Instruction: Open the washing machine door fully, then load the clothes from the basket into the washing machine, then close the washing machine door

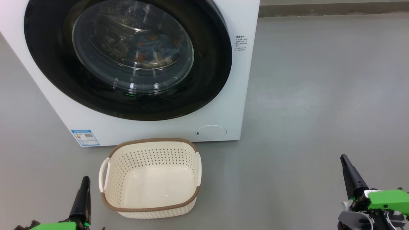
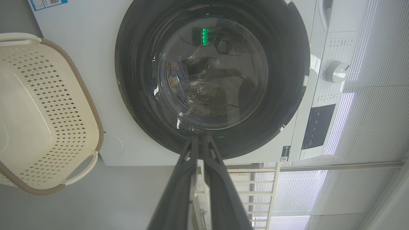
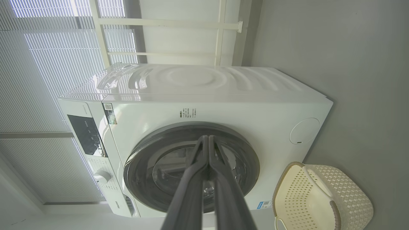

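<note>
Task looks complete: washing machine door closed, clothes inside, basket empty; left gripper and right gripper idle, fingers together.

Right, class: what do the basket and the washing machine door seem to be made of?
The basket: likely moulded plastic, matte cream, regular punched holes; brown woven-look rim, possibly plastic too. The washing machine door: glossy black surround, probably plastic; clear bulging window, seemingly glass, with sharp reflections.

You're working on a smooth grey floor. The white washing machine stands directly on it, and the cream basket sits upright on it just in front of the machine's lower front panel.
</note>
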